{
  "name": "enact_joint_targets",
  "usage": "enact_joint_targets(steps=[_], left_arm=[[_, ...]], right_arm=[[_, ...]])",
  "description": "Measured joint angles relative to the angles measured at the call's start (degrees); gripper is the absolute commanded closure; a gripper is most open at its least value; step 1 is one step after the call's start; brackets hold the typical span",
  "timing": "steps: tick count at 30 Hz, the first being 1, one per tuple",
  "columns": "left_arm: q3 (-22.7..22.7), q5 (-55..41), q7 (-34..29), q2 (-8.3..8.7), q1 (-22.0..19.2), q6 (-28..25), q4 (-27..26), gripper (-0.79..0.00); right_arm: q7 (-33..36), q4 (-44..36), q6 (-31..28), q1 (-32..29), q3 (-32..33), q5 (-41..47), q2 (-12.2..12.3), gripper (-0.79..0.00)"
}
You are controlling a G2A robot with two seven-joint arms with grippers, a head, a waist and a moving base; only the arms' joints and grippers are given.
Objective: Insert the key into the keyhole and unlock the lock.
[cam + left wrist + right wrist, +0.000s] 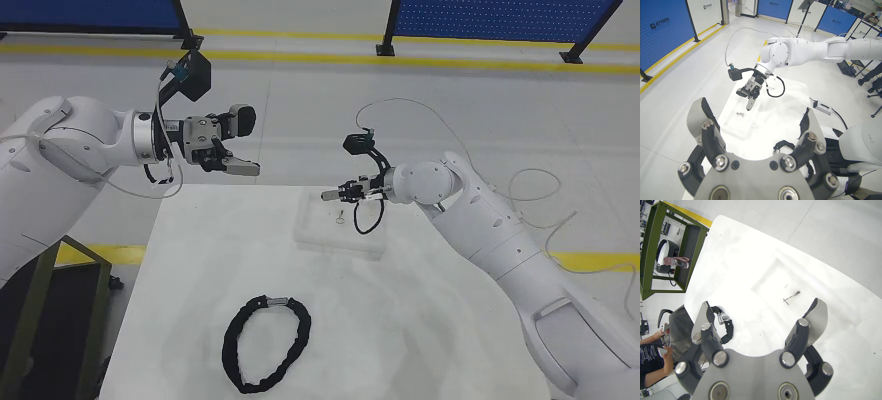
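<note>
**Inspector:** Where is the key?

**Assessor:** The key [341, 217] lies flat in the shallow tray [318, 236] at the far side of the table [200, 260]. Nothing grips it.

**Inspector:** And the arms?

**Assessor:** The right gripper [338, 191] hangs well above the key with its jaws spread. The left gripper [243, 145] is by the table's far left corner, jaws also spread and holding nothing.

**Inspector:** The lock?

**Assessor:** The chain lock [230, 348] rests near the front edge, well apart from the key. It forms a closed loop, with its metal lock body [721, 319] joined.

**Inspector:** Progress?

**Assessor:** In my judgement, barely begun. Pickup, insertion and turning all remain.
</note>
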Motion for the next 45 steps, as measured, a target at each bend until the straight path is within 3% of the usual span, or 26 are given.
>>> enact_joint_targets(steps=[35, 45], left_arm=[[0.0, 0.0, 0.0, 0.0, 0.0, 0.0, 0.0, -0.785], [0.0, 0.0, 0.0, 0.0, 0.0, 0.0, 0.0, -0.785]], right_arm=[[-0.1, -0.11, 0.04, -0.13, 0.06, -0.09, 0.04, -0.785], [-2.02, -1.04, 6.85, -3.14, 0.03, -2.08, -0.68, -0.785]])
